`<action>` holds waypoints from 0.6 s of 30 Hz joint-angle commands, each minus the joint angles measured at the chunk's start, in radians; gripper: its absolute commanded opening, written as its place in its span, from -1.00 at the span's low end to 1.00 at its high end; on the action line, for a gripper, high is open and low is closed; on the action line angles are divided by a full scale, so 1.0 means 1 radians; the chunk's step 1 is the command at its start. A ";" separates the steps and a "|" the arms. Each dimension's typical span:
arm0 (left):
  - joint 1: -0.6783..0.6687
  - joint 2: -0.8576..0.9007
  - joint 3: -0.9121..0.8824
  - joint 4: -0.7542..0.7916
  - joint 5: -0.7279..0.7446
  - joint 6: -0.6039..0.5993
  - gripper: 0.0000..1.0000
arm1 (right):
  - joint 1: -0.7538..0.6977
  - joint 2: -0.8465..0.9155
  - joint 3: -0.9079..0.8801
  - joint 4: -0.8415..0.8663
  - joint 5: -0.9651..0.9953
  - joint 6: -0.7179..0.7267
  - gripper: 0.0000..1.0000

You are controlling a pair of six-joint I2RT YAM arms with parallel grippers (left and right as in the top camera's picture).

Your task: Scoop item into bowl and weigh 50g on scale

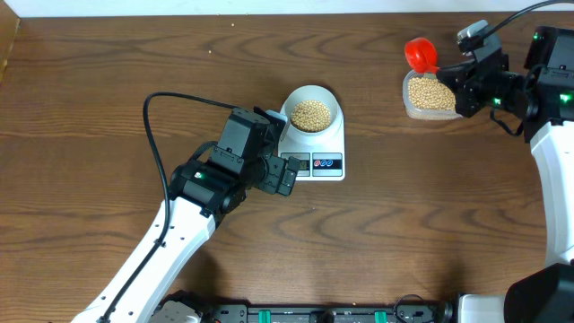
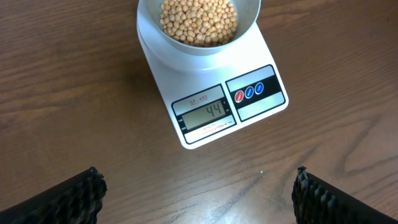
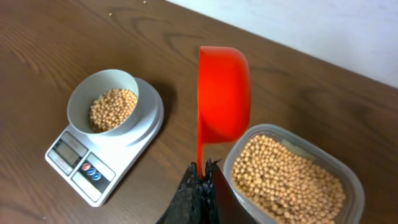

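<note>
Beans (image 1: 311, 114): small, round, tan-yellow; a heap is contained in the bowl, with the floor covered and the upper wall bare.
Bowl (image 1: 333, 100): round and white; it is seated on the rear part of the scale.
Scale (image 1: 332, 145): flat, white, rectangular; it is set near the middle of the table (image 1: 90, 72), front edge toward the left arm.
Display (image 2: 208, 112): "44" can be read in the left wrist view only; in the other two views the digits are too small.
Buttons (image 2: 249, 92): one red and two blue ovals are resolved beside the display.
Tub (image 1: 408, 109): clear plastic, well apart from the scale on the right arm's side; more beans are held in it, shown closest in the right wrist view.
Scoop (image 3: 222, 93): red; it is held by the handle, cup well above the tub rim. Its contents cannot be told.
Right gripper (image 3: 202, 174): fingers are pinched on the scoop handle.
Left gripper (image 1: 289, 175): fingers are spread wide with nothing between them, positioned at the scale's front left corner.
</note>
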 commanded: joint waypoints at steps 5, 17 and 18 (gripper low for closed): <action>0.003 -0.011 -0.007 -0.003 0.009 0.018 0.96 | -0.006 -0.002 -0.003 -0.073 0.100 0.010 -0.98; 0.003 -0.011 -0.007 -0.003 0.009 0.018 0.96 | -0.012 -0.002 -0.003 -0.058 0.249 0.212 -0.98; 0.003 -0.011 -0.007 -0.003 0.009 0.018 0.96 | -0.013 0.000 -0.003 -0.058 0.254 0.212 -0.98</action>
